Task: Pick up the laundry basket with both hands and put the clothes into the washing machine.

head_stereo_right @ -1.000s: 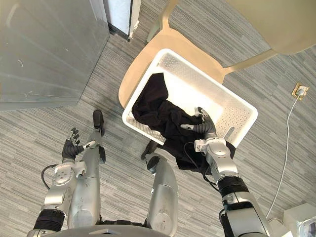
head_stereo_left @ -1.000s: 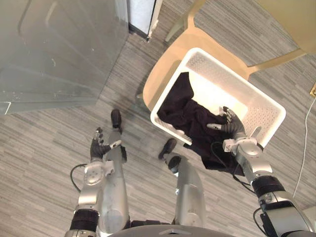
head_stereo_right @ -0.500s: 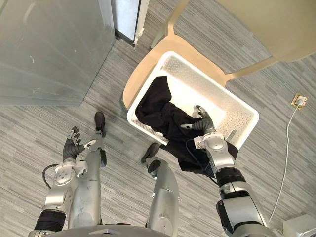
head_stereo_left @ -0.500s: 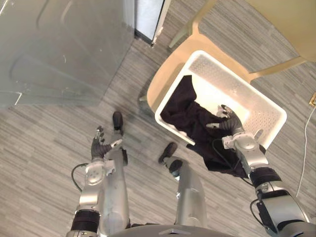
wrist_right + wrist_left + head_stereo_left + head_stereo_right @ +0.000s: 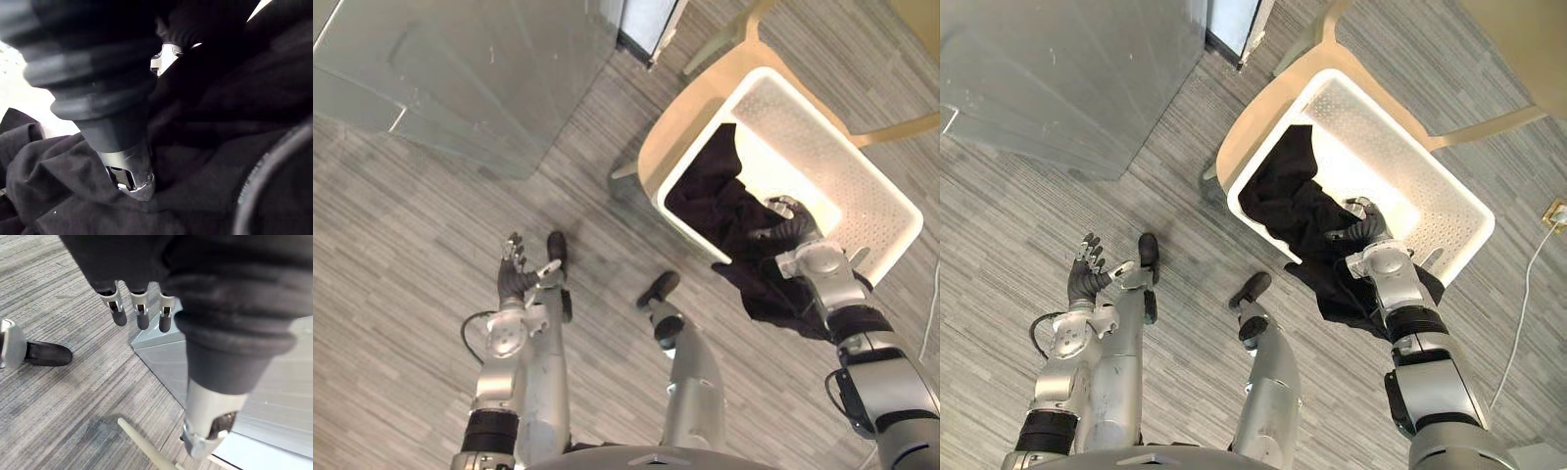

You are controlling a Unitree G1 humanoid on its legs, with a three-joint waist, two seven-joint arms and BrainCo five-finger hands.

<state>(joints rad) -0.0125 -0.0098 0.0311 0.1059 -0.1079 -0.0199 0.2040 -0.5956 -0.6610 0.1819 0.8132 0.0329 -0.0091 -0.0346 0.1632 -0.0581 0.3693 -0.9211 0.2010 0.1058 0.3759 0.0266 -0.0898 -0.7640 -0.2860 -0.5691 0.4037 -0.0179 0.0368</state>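
White plastic with small holes makes the basket (image 5: 822,137), which stands on a pale wooden chair (image 5: 677,137) at the far right. It is not lifted, so I judge that the task is at its beginning.

The black clothes (image 5: 720,201) lie mostly in the near half of the basket, and one part hangs out over the near rim towards the floor (image 5: 411,294). The right hand (image 5: 793,235) rests on this heap inside the basket. Its fingers are still mostly spread at the cloth, and in the right wrist view the thumb presses into the black folds, so it seems to be starting to close on the clothes and not the rim. The left hand (image 5: 516,279) hangs over the floor at the near left, well apart from the basket, with straight, relaxed fingers (image 5: 139,316) and nothing in it.

What is left, as I judge it: both hands on the basket, the lift, the carrying and the loading.

A grey panel (image 5: 480,69) stands at the far left; I cannot tell if it belongs to the washing machine.

I can read no brand, label or writing on anything.
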